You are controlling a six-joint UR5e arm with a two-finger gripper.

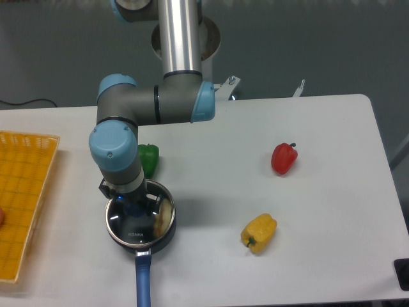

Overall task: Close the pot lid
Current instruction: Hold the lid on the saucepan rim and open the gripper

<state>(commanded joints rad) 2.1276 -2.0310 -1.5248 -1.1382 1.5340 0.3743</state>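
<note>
The black pot (165, 240) stands near the table's front left, and its long blue handle (143, 281) points toward the front edge. The clear glass lid (140, 227) with a metal rim lies over the pot's mouth. My gripper (133, 206) comes straight down onto the lid's centre, where the blue knob shows between the fingers. The wrist hides most of the fingers, so I cannot tell whether they still clamp the knob.
A green pepper (149, 158) sits just behind the pot, partly behind my arm. A red pepper (284, 158) lies to the right and a yellow pepper (259, 233) at the front right. A yellow basket (25, 192) is at the left edge.
</note>
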